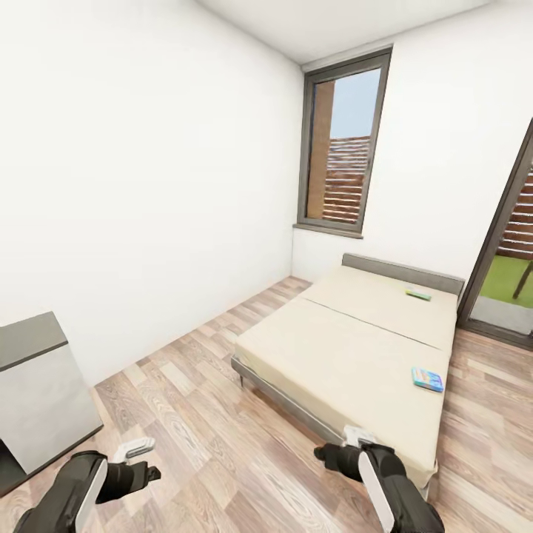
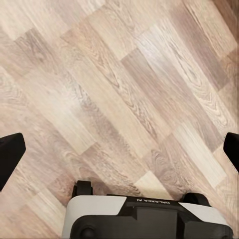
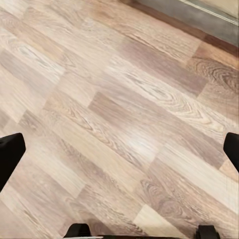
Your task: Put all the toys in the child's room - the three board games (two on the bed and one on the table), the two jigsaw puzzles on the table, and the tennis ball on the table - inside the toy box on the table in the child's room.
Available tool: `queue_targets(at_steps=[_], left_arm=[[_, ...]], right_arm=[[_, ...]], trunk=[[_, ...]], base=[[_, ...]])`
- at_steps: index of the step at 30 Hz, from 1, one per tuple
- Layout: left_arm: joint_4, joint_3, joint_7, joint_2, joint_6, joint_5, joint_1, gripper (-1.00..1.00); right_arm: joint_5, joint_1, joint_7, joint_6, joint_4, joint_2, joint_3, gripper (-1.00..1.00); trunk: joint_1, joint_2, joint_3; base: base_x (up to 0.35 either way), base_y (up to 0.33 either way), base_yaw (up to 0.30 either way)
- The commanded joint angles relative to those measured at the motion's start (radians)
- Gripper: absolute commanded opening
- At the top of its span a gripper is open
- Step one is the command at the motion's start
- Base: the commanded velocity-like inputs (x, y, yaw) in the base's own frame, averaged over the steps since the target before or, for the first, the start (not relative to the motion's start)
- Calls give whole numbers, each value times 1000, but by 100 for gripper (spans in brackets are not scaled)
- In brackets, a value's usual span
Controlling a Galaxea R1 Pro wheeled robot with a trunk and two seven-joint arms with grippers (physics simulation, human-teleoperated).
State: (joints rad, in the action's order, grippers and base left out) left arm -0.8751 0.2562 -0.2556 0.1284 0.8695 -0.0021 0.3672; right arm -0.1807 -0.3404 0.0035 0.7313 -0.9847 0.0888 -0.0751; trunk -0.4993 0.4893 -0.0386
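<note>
Two board games lie flat on the bed (image 1: 348,348), well apart from each other. The blue board game (image 1: 428,379) sits near the mattress edge at about 4 o'clock in the head view; the green board game (image 1: 418,295) lies farther off, near the grey headboard (image 1: 403,271), at about 3 o'clock.

The bed stands on the wood floor (image 1: 200,414), its headboard just beside the glass door (image 1: 503,252) and below the tall window (image 1: 342,148).

A grey cabinet (image 1: 37,392) stands against the wall at 8 o'clock.

The left claw (image 1: 137,459) hangs at 7 o'clock, the right claw (image 1: 348,444) at 5 o'clock by the bed's foot. In each wrist view the dark fingertips (image 2: 10,154) (image 3: 10,152) sit at opposite frame edges, so both claws are spread wide, holding nothing, over bare floorboards.
</note>
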Motion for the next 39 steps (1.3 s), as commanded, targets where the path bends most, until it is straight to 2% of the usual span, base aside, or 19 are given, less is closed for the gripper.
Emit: queue_targets(at_steps=[1, 4, 5, 13, 17, 25, 39], left_arm=[[-3, 6, -11, 1, 7, -2, 1, 100], [-7, 15, -38, 18, 12, -1, 1, 100], [-13, 18, -63, 33, 33, 0, 2, 100], [-52, 16, -134, 45, 110, -2, 10, 100], [-67, 18, -157, 53, 123, -2, 11, 100], [-78, 21, -212, 89, 131, 1, 12, 100], [-79, 19, -383, 137, 132, -5, 12, 100]], right_arm=[[-11, 0, 0, 11, -20, 1, -2, 100], [-28, 5, -1, 29, -76, -2, -1, 100], [-36, 9, 0, 42, -111, -5, -3, 100], [-42, 11, 2, 74, -151, -9, -13, 100], [-43, 11, 3, 80, -157, -9, -24, 100], [-44, 11, 5, 85, -172, -9, -32, 100], [-53, 9, 34, 88, -198, -9, -46, 100]], trunk=[[3, -5, 1], [15, -26, 10], [19, -33, 14], [49, -89, 39], [49, -89, 39], [49, -89, 39], [49, -89, 39]], base=[[0, 0, 0], [0, 0, 0], [0, 0, 0], [0, 0, 0], [0, 0, 0], [0, 0, -35], [0, 0, -238]])
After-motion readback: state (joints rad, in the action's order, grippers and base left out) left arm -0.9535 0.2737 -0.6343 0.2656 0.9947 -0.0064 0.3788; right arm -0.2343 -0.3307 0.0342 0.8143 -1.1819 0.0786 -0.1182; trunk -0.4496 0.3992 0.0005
